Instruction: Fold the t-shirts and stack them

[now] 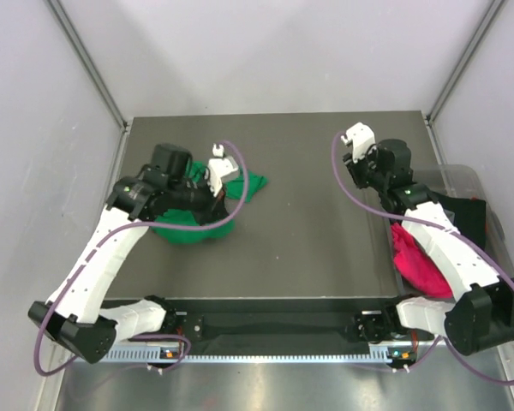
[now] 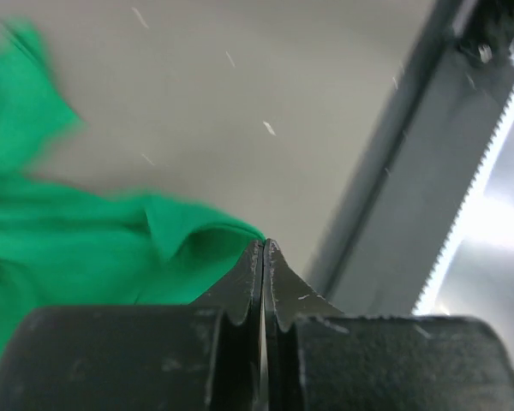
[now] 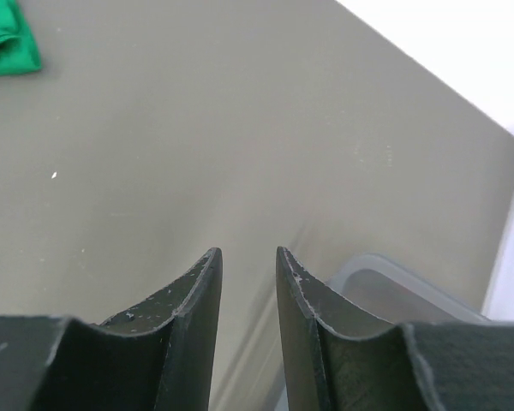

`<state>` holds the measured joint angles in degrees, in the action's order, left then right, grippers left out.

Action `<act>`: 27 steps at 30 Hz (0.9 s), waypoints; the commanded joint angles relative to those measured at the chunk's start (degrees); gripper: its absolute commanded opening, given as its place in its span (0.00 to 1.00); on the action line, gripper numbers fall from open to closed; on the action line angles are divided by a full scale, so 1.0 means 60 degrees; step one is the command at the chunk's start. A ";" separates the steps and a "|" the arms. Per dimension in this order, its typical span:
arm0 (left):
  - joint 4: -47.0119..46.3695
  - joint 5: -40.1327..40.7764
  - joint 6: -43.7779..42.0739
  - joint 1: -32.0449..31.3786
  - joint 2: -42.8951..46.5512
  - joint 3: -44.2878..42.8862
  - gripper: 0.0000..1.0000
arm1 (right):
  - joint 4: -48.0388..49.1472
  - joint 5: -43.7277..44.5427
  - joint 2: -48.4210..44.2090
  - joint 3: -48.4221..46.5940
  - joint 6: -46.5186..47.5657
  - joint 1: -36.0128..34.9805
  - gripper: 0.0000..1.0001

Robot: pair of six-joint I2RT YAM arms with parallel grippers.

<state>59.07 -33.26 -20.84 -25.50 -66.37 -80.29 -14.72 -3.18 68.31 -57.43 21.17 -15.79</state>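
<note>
A bright green t-shirt [image 1: 250, 187] lies crumpled on the left half of the dark table [image 1: 317, 223], partly hidden under my left arm. My left gripper [image 1: 222, 169] holds it up by a pinched edge. In the left wrist view the left gripper [image 2: 264, 244] is shut, and the green t-shirt's edge is pinched in its tip. A magenta-pink t-shirt [image 1: 415, 261] is bunched in the clear bin under my right arm. At the back right my right gripper [image 1: 357, 137] is open and empty [image 3: 248, 253] above bare table. A black t-shirt [image 1: 464, 214] sits in the bin.
A clear plastic bin [image 1: 467, 175] stands off the table's right side, and its rim [image 3: 394, 287] shows below the right fingers. The front rail with a lit strip [image 2: 488, 171] runs along the near edge. Grey walls enclose the back and both sides.
</note>
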 commanded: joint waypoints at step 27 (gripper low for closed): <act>-0.1949 0.1146 0.1657 -0.0087 -0.6530 -1.0407 0.00 | -0.0037 -0.3863 -0.1673 0.1339 0.0046 0.0142 0.38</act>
<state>51.00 -29.47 -11.22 -25.67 -103.83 -140.16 -17.10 -22.92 60.42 -50.41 22.26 -15.57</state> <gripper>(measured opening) 0.011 0.374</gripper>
